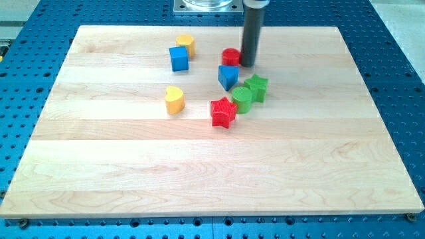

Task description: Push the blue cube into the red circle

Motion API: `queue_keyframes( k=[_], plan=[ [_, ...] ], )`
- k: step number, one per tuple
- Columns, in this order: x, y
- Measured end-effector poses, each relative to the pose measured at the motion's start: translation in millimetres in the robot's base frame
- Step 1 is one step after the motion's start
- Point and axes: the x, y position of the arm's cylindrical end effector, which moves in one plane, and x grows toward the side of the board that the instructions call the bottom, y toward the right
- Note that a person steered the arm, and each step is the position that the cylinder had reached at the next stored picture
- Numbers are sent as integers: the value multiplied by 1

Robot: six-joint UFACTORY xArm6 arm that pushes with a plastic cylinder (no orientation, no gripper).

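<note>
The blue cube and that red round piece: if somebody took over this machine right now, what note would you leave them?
My tip rests on the board just right of the red circle, touching or nearly so.
Two blue blocks: the blue cube sits left of the red circle with a gap between them, a yellow block just behind it. The other blue block lies right below the red circle.
Done: nothing visible; cube and circle are apart.
Left: bring the tip round to the cube's left side and push it rightward into the circle.
</note>
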Motion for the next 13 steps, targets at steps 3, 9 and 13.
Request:
queue_keyframes(
  k=[3,9,13],
  plan=[
    [-29,-56],
    [-87,-136],
    [-28,-127]
  ],
)
